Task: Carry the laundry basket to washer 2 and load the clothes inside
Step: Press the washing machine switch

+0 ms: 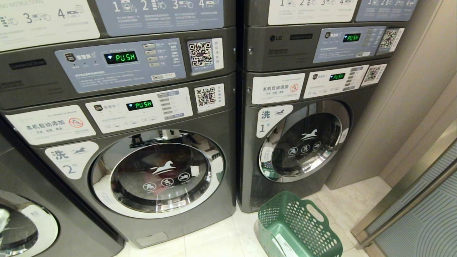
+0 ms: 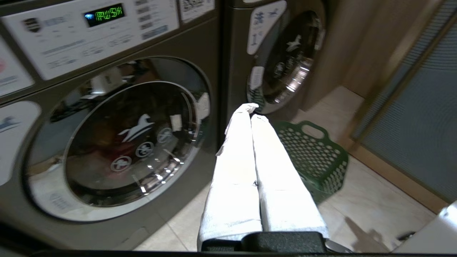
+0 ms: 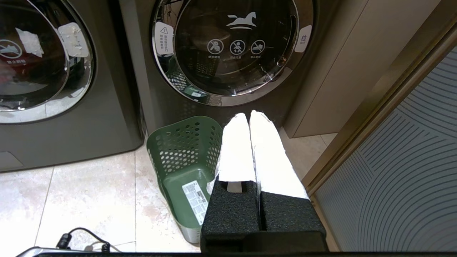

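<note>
Washer 2 [image 1: 157, 173] fills the left middle of the head view, its round glass door closed. A dim red patch of the clothes [image 1: 168, 172] shows behind the glass. The green laundry basket [image 1: 296, 228] stands on the tile floor below washer 1, with only a white label on its bottom [image 3: 194, 200]. My left gripper [image 2: 251, 110] is shut and empty, pointing between washer 2's door [image 2: 121, 139] and the basket [image 2: 314, 157]. My right gripper [image 3: 249, 115] is shut and empty, held back from the basket. Neither arm shows in the head view.
Washer 1 [image 1: 303, 142] stands right of washer 2, and a third machine [image 1: 21, 228] sits at the far left. Stacked units with lit panels are above. A beige wall [image 1: 392, 107] and a bronze-framed ribbed door [image 1: 421, 214] close the right side. A black cable [image 3: 82, 237] lies on the floor.
</note>
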{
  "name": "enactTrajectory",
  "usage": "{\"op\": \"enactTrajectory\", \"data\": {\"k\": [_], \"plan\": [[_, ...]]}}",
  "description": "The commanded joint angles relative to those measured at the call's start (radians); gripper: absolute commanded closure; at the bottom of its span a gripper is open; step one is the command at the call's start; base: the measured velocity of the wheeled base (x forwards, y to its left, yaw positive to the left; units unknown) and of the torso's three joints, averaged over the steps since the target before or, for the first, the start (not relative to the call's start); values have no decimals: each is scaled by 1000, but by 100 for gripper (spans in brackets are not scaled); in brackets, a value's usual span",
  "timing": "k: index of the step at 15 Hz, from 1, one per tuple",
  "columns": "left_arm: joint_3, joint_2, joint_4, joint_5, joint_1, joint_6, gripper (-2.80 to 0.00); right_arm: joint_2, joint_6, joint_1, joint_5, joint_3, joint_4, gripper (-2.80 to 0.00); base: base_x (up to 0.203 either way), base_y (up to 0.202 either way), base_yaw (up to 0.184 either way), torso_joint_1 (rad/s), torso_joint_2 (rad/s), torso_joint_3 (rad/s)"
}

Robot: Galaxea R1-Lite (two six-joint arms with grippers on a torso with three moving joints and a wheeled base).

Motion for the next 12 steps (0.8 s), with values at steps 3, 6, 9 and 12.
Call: {"op": "enactTrajectory", "data": {"k": [3, 6, 9, 12], "plan": [[-152, 635, -166, -56, -154, -2, 0, 2, -2, 1, 0, 0, 0, 0, 0, 0, 0, 0, 0, 0], [-271, 926, -362, 91, -309, -34, 0, 2, -1, -1, 0, 0, 0, 0, 0, 0, 0, 0, 0, 0], [-410, 1124, -514, 284, -400, -61, 0, 2, 2, -1, -2, 0, 0, 0, 0, 0, 0, 0, 0, 0], [-520, 1246, -602, 436, -418, -70, 0, 2, 2, -1, -2, 0, 0, 0, 0, 0, 0, 0, 0, 0]]}}
